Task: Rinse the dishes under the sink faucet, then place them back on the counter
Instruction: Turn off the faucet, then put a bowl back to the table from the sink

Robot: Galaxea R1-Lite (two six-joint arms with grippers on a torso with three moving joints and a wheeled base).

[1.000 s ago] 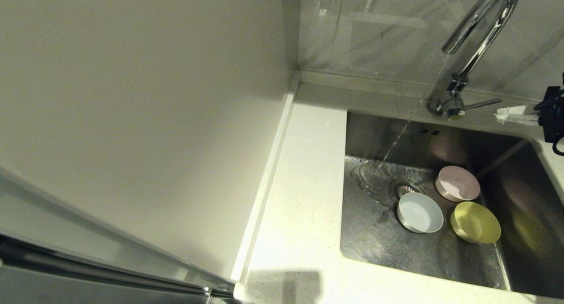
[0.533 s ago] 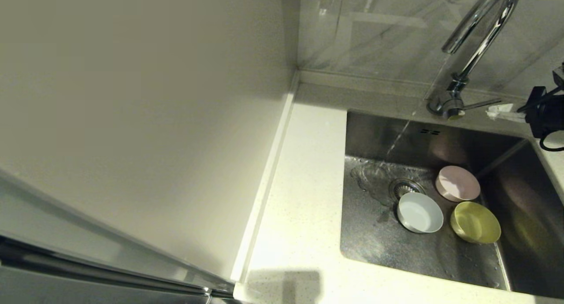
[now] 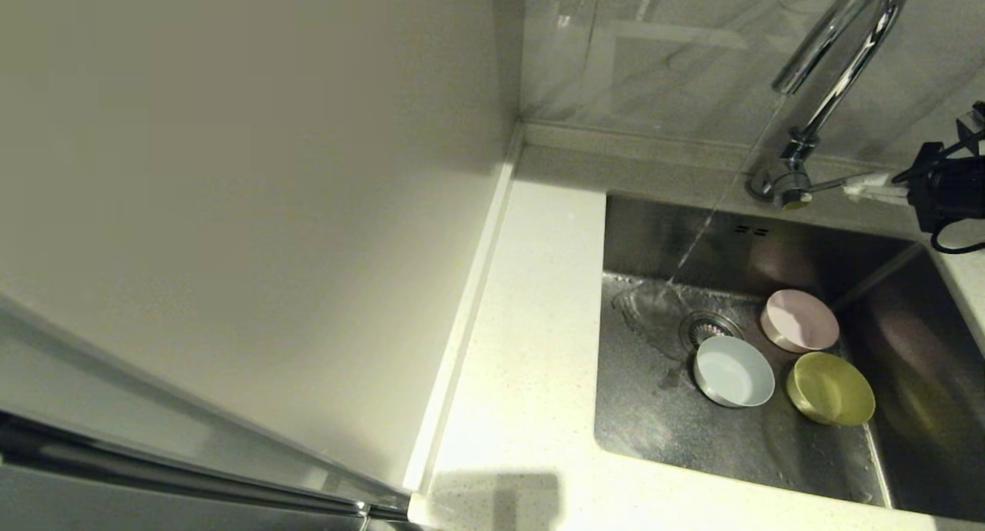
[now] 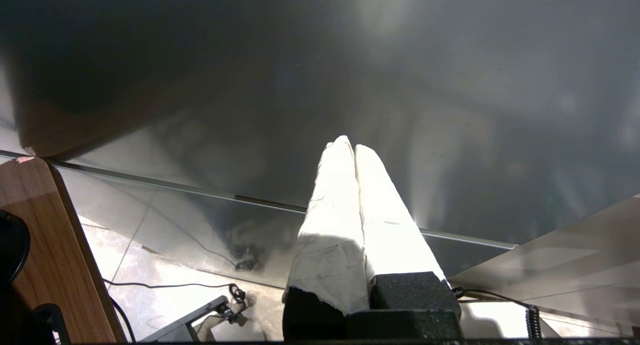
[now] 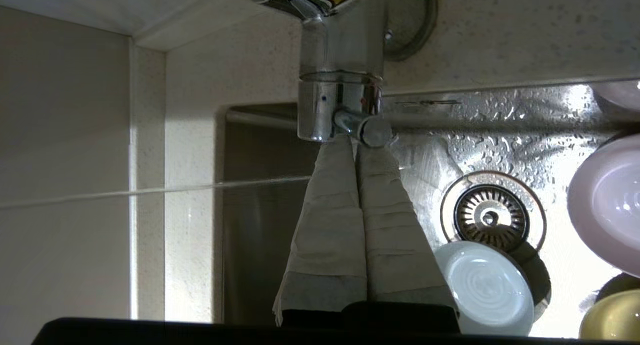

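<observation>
Right gripper (image 3: pixel 866 186) with fingers pressed together and holding nothing, its tips at the free end of the faucet lever (image 3: pixel 827 183). The lever lies directly ahead of the tips, its long axis running in line with the fingers toward the faucet (image 3: pixel 835 61) base. In the right wrist view the closed tips (image 5: pixel 356 150) sit just beneath the lever's rounded end (image 5: pixel 372 131); whether they touch it or stand just short cannot be told with certainty. The coming move probably turns on this alignment: a push from the tips against the lever end would swing it, so the side on which the tips bear decides the direction.

The right arm is the nearer one by far. The left gripper (image 4: pixel 354 150), also closed and empty, is parked away from the sink (image 3: pixel 769 231), facing a dark panel.

Water runs: a thin stream falls from the spout to the sink floor beside the drain (image 3: pixel 708 329), below and beyond the right gripper.

The dishes rest in the basin, clear of the stream: blue-white bowl (image 3: pixel 733 372) touching the drain rim, pink bowl (image 3: pixel 800 320) behind it, yellow-green bowl (image 3: pixel 829 388) beside both. All three are small, round, shallow and matte. The counter (image 3: pixel 531 323) lies past the sink's far side from the gripper.
</observation>
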